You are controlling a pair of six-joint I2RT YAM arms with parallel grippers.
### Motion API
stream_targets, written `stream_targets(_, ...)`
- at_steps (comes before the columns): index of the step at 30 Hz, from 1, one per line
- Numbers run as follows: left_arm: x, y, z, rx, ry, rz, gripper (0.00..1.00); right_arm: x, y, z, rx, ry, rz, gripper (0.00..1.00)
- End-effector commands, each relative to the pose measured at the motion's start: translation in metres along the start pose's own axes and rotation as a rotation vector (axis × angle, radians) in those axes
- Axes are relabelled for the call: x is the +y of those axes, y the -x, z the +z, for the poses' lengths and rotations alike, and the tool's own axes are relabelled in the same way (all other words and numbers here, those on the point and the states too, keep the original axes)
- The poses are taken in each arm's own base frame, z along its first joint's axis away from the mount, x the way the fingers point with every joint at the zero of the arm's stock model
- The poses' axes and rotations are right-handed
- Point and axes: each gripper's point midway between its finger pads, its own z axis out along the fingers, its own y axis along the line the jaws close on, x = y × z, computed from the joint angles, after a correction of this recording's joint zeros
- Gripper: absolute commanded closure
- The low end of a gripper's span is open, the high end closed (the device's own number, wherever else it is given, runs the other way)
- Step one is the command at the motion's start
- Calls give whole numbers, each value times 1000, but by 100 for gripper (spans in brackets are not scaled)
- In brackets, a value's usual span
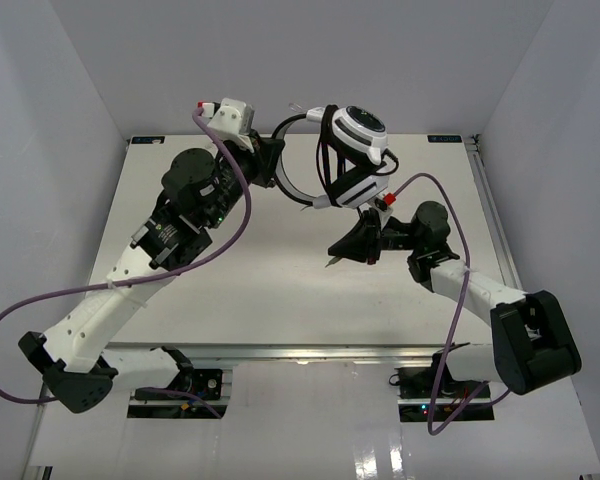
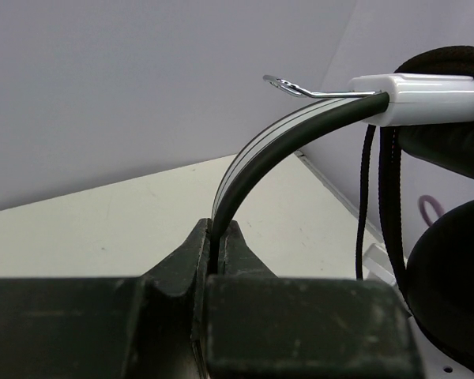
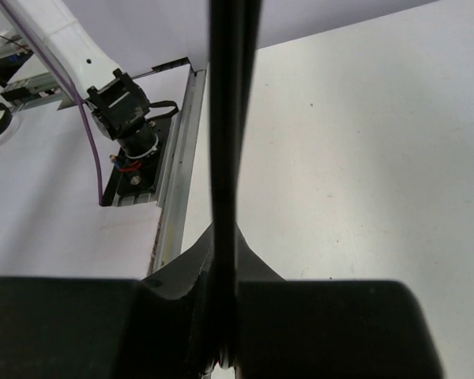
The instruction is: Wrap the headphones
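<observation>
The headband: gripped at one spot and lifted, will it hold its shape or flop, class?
Probably stiff and springy: clamped in the left gripper, the headband holds its arc and carries the earcup above the table. Likely end-heavy, so it may twist in the grip. Its thin, smooth strip might slip.

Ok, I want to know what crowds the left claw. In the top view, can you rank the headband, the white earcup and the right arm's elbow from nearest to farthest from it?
1. headband: clamped in the left claw itself, at the far side of the table.
2. white earcup: to the claw's right, far side.
3. right arm's elbow: near right corner.
</observation>
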Motion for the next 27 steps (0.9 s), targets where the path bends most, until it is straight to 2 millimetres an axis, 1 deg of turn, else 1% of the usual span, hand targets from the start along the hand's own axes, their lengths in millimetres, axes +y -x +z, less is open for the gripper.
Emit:
stream_targets(1, 26, 50, -14, -175, 109, -121, 100, -8, -2, -2, 37, -62, -12, 92)
stream_targets(4, 50, 38, -8, -147, 183, -159, 100, -22, -8, -8, 103, -157, -18, 92)
stream_targets(8, 83, 7, 3, -105, 254, -256, 100, -40, -7, -21, 173, -316, -56, 92)
stream_targets(10, 93, -9, 11, -85, 272, -314, 100, -45, -9, -26, 221, -380, -82, 92)
stream_targets(12, 101, -22, 17, -70, 295, -329, 100, -55, -3, -34, 273, -471, -134, 92)
stream_targets(14, 106, -44, 28, -30, 313, -332, 100, -56, -14, -38, 382, -497, -196, 92)
stream_targets(17, 111, -67, 38, 15, 334, -333, 100, -67, -16, -43, 513, -575, -294, 92)
stream_targets(18, 113, -76, 41, 32, 343, -330, 100, -68, -21, -47, 554, -578, -316, 92)
stream_targets(19, 117, -89, 44, 61, 360, -324, 100, -73, -23, -53, 627, -612, -358, 92)
stream_targets(22, 127, -116, 49, 122, 400, -283, 100, -87, -27, -69, 807, -711, -479, 92)
stream_targets(24, 137, -142, 49, 190, 437, -223, 100, -99, -27, -91, 944, -795, -587, 92)
stream_targets(27, 147, -178, 46, 289, 456, -171, 100, -105, -22, -110, 1081, -867, -751, 92)
